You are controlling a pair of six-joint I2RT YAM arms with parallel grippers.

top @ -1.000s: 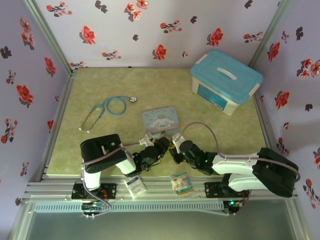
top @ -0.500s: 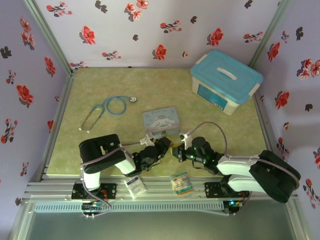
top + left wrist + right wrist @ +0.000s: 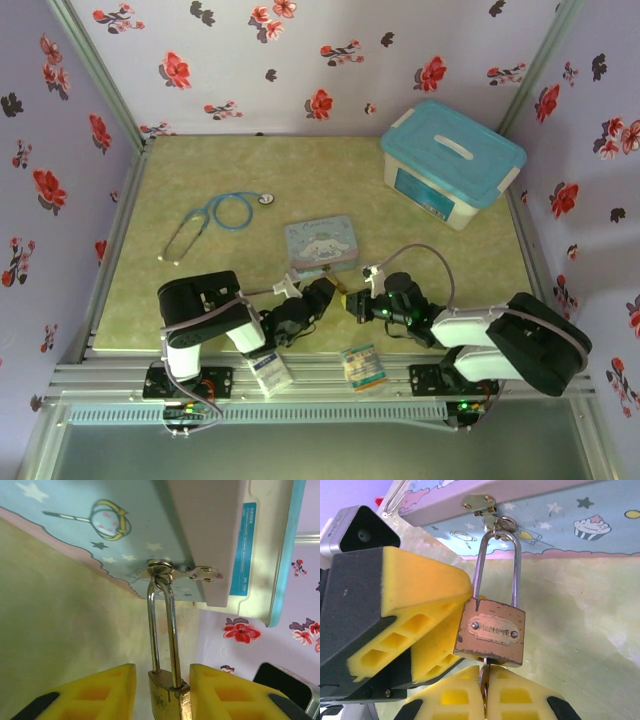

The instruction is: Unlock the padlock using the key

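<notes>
The padlock (image 3: 490,632) hangs by its thin shackle from the hasp (image 3: 479,502) of the cartoon tin (image 3: 560,525), near-middle of the tabletop (image 3: 450,260). It is small, hard, slick brass and looks likely to swing, so it is best braced across the body's flat sides. The left tool (image 3: 162,672) stands narrowly parted around that body, slack on one side. The right tool (image 3: 485,695) pinches the key (image 3: 483,676) at the keyhole underneath. The tin's wall crowds both tools, while the storage box (image 3: 452,163) and stethoscope (image 3: 210,220) lie well apart.

Bright, even light, faint shadows, softly blurred foreground
</notes>
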